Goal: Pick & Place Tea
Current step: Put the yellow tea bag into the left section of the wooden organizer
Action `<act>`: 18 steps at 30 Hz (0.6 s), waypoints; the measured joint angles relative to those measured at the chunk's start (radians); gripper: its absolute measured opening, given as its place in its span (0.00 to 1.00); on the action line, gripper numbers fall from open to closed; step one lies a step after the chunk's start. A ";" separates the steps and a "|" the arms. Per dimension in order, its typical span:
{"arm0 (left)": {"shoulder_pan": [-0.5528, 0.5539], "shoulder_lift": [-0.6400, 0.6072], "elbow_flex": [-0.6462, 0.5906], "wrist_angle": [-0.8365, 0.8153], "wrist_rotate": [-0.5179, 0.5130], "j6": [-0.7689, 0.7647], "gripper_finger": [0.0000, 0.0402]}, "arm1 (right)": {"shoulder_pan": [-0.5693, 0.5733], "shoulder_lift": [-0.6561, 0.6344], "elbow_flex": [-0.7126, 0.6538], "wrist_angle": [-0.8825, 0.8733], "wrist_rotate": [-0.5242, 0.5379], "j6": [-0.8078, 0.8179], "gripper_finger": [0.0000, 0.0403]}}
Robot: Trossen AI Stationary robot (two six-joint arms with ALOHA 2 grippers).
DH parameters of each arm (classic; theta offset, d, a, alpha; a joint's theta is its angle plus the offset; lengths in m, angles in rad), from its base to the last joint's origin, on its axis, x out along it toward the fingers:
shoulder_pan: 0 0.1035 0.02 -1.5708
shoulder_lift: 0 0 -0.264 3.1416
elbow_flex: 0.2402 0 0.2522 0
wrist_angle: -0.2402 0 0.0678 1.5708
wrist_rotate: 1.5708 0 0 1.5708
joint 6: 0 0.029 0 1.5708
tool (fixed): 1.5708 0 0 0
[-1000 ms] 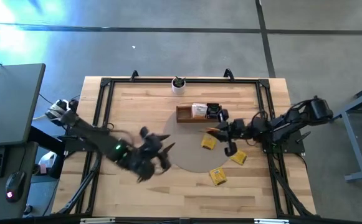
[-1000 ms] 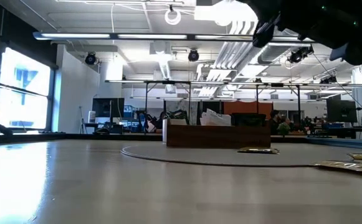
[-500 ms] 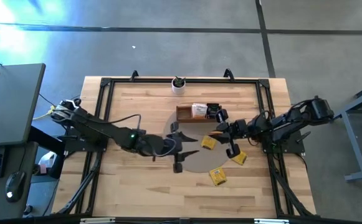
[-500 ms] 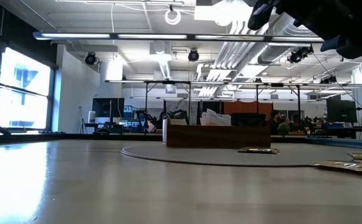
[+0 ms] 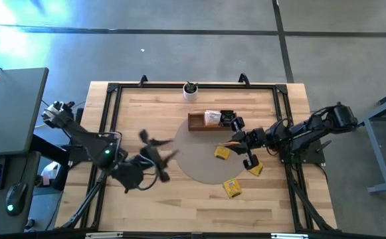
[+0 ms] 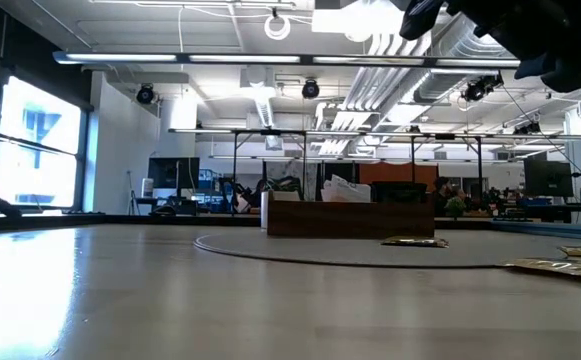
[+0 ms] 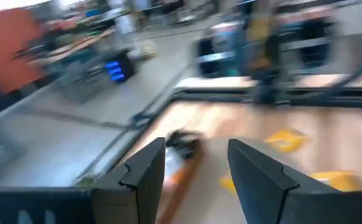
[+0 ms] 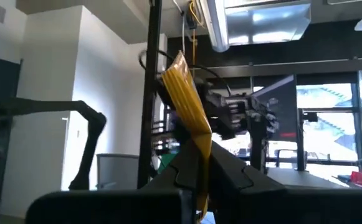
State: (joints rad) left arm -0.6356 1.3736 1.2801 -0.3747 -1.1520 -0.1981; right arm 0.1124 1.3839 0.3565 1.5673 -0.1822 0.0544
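Now | sachets on table [image 5: 139,206]: three | right gripper [image 8: 199,163]: clamped on one yellow sachet [image 8: 187,96] | left gripper [image 7: 193,165]: apart

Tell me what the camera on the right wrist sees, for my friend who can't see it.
The right gripper pinches a yellow tea bag that sticks up between its dark fingers. Behind it are a black pole, windows and ceiling lights.
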 joint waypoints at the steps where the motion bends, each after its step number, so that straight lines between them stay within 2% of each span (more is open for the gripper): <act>1: -0.015 -0.012 0.001 -0.094 -0.059 -0.091 0.43 | 0.000 0.000 0.000 0.000 -0.005 0.007 0.05; 3: -0.050 -0.030 0.003 -0.324 -0.126 -0.322 0.43 | 0.000 -0.002 0.000 -0.001 -0.007 0.014 0.04; 5: -0.088 -0.042 0.000 -0.562 -0.150 -0.586 0.43 | 0.001 -0.004 0.000 0.000 -0.007 0.012 0.02; 8: -0.115 -0.045 -0.002 -0.745 -0.181 -0.867 0.43 | 0.001 -0.004 0.003 0.000 0.005 -0.024 0.02; 11: -0.101 -0.012 -0.038 -0.679 -0.261 -0.885 0.43 | 0.001 -0.004 0.020 -0.004 0.017 -0.029 0.04; 14: -0.054 0.022 -0.075 -0.560 -0.267 -0.823 0.43 | 0.001 -0.004 0.030 -0.022 0.018 -0.033 0.04; 18: 0.033 0.044 -0.131 -0.436 -0.120 -0.804 0.43 | 0.001 -0.004 0.035 -0.037 0.018 -0.035 0.01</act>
State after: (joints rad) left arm -0.6023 1.4176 1.1488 -0.8106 -1.2719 -1.0019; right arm 0.1131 1.3800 0.3920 1.5307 -0.1642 0.0190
